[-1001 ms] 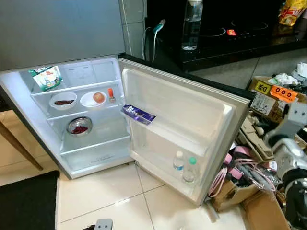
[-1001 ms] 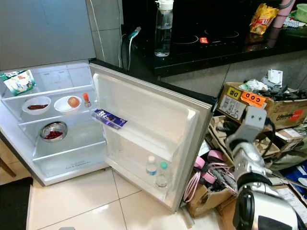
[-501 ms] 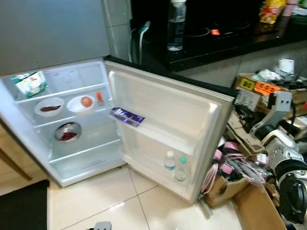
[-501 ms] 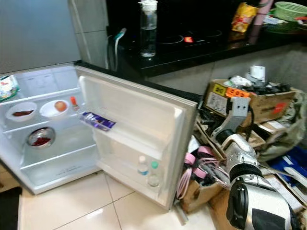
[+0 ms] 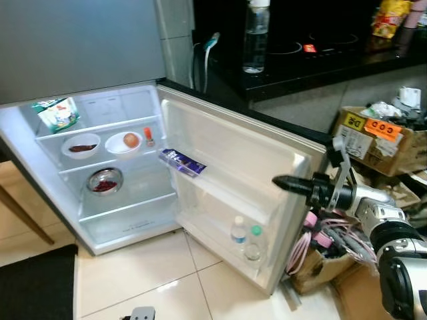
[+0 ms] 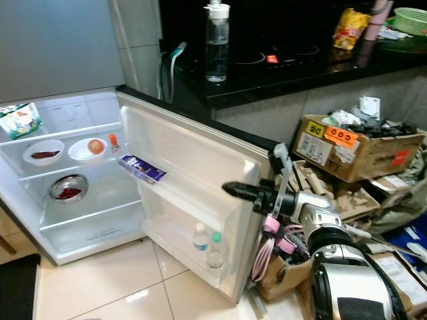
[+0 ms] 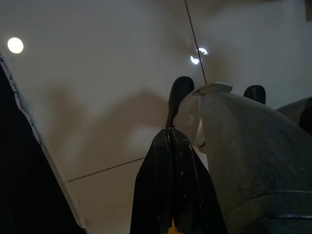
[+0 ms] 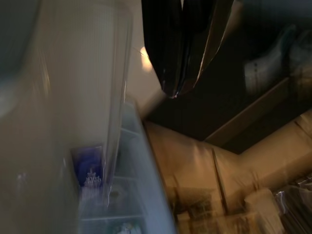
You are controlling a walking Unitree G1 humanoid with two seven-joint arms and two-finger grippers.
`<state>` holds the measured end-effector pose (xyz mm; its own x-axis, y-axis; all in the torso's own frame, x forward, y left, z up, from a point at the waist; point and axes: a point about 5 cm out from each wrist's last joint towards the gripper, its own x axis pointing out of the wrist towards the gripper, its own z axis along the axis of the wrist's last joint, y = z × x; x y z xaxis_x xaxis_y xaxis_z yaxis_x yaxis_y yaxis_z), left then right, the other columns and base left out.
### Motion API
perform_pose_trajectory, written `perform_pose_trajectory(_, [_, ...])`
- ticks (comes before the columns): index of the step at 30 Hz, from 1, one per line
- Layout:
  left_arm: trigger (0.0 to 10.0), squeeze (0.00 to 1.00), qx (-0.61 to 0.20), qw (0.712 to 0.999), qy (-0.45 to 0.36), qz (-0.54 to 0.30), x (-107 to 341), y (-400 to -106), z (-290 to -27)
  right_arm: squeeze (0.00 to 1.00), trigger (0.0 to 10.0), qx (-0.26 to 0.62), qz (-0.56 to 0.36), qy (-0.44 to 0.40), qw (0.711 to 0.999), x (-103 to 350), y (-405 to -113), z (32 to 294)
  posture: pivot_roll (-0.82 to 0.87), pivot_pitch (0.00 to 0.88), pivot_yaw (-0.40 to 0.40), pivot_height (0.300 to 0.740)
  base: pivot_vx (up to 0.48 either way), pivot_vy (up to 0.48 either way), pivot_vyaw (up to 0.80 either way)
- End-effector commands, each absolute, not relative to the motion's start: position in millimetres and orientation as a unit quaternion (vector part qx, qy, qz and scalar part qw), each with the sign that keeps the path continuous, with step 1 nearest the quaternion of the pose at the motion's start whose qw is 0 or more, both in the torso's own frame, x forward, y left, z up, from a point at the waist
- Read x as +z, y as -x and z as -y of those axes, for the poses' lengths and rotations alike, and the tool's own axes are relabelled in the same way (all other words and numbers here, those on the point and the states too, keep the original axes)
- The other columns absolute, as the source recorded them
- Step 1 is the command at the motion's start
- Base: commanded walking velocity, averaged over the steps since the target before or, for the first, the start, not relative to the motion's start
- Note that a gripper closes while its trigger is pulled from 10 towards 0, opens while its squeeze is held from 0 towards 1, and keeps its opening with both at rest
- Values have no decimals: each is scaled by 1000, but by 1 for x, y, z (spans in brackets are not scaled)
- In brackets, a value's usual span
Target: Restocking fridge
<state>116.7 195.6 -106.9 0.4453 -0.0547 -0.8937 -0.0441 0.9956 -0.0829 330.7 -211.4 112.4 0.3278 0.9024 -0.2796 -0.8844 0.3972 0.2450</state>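
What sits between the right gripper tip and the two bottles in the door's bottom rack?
The door's middle shelf: in the left eye view the right gripper points at the open door above the bottles.

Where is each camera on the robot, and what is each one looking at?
Left eye view: on the head, looking down at the open fridge; the right pincer reaches toward the fridge door.
Right eye view: beside it, same scene.
Left wrist view: on the left arm, looking along the shut left pincer at pale floor.
Right wrist view: along the shut right pincer, near the door.
Both eyes share the blue packet.
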Motion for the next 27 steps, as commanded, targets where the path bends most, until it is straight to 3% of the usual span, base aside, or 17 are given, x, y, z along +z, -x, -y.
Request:
perform_pose_trajectory(1, [10000,0,-1,840,50,-541,-110,-108,-195,0,10000,544,-218,-3,810,106,-327,216,-75,0,-23,740,0,0,0])
perform_pose_trajectory(8, [10000,0,-3,840,49,-540,-109,-109,-195,0,10000,454,-351,129,809,89,-314,259,-76,0,-19,740,0,0,0])
perform_pose_trajectory(12, [10000,0,-3,840,47,-540,-109,-110,-197,0,10000,304,-342,217,862,104,-328,287,-75,0,-17,740,0,0,0])
perform_pose_trajectory(15, [10000,0,-2,840,46,-540,-109,-110,-197,0,10000,192,-303,235,903,119,-340,300,-75,0,-17,740,0,0,0])
perform_pose_trajectory(16, [10000,0,-2,840,46,-540,-109,-110,-197,0,10000,192,-303,235,903,119,-340,300,-75,0,-17,740,0,0,0])
perform_pose_trajectory(18, [10000,0,-3,841,45,-540,-109,-110,-197,0,10000,121,-233,224,939,138,-353,302,-76,0,-17,740,0,0,0])
perform_pose_trajectory(21, [10000,0,-4,841,45,-539,-109,-111,-197,0,10000,85,-162,208,961,155,-363,296,-77,0,-18,740,0,0,0])
perform_pose_trajectory(24, [10000,0,-6,842,46,-538,-109,-112,-196,0,10000,98,-113,178,973,163,-370,282,-77,0,-18,740,0,0,0])
perform_pose_trajectory(27, [10000,0,-6,842,46,-538,-109,-112,-195,0,10000,179,-76,158,968,163,-376,253,-74,0,-22,740,0,0,0])
